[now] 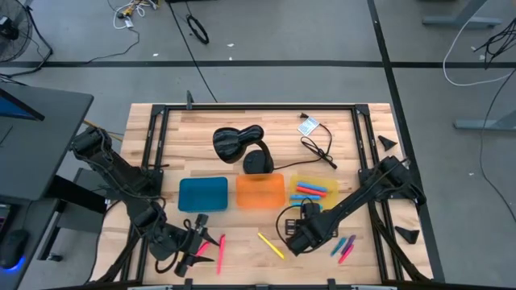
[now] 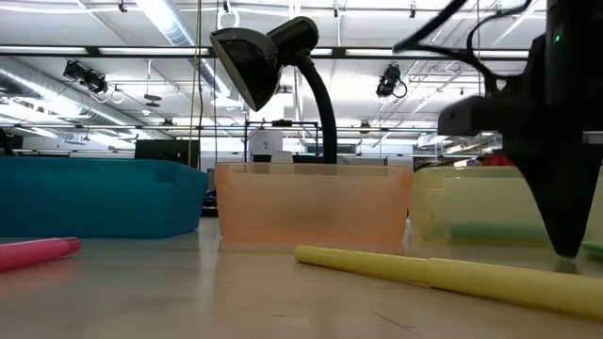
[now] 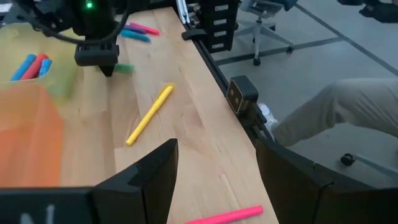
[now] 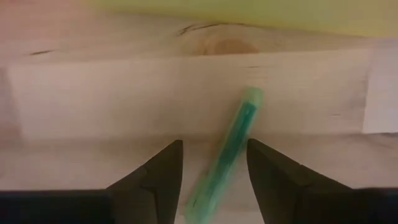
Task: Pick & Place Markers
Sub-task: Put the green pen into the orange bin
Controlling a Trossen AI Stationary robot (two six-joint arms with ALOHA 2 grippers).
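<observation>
My right gripper [image 1: 293, 239] is open and low over the table, just near of the yellow tray [image 1: 332, 196]. In the right wrist view a green marker [image 4: 229, 146] lies flat on the wood between its two fingers without touching them. A yellow marker [image 1: 272, 246] and pink markers [image 1: 219, 250] lie on the table between the arms. A mixed cluster of markers [image 1: 345, 246] lies to the right. Several markers [image 1: 314, 190] rest inside the yellow tray. My left gripper [image 3: 217, 186] is open, waiting near the pink markers at the near edge.
A blue tray [image 1: 202, 193] and an orange tray [image 1: 260, 192] stand in a row with the yellow one. Behind them are a black desk lamp [image 1: 239, 145] and its cable [image 1: 318, 149]. A person's leg [image 3: 336, 109] shows beyond the table edge.
</observation>
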